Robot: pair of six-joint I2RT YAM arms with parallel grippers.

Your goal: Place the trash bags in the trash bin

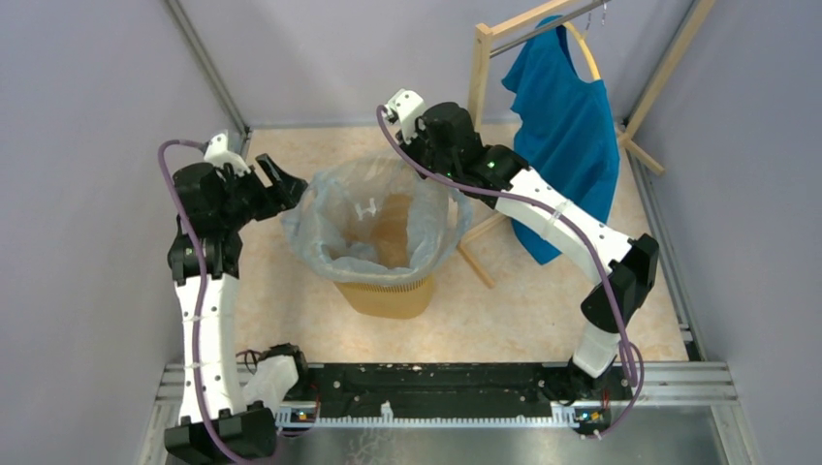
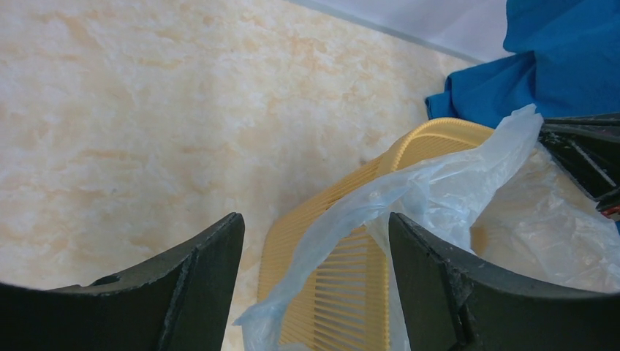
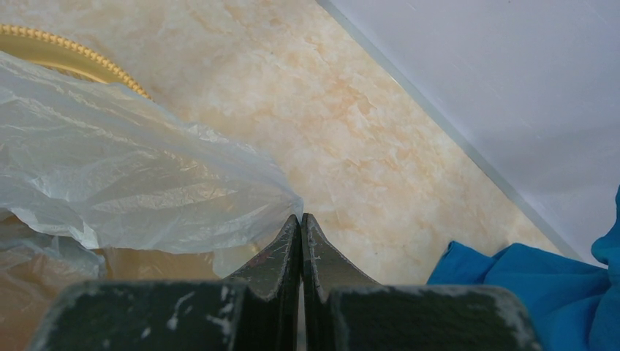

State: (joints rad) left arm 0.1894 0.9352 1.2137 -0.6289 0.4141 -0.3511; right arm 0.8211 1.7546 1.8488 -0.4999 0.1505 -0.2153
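Left gripper point(image 1: 291, 184): apart; translucent pale blue-grey plastic film bag point(image 1: 320, 232) rim just right of it.
Right gripper point(image 3: 300, 218): clamped on bag's upper-right rim.

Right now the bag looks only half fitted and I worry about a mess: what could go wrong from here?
The right gripper is shut on just the edge of the trash bag; a pull could slip or tear the film. The left gripper is open, facing both film and the trash bin rim; closing may catch the rim and tip the bin. The blue shirt hangs close by the right arm and could snag.
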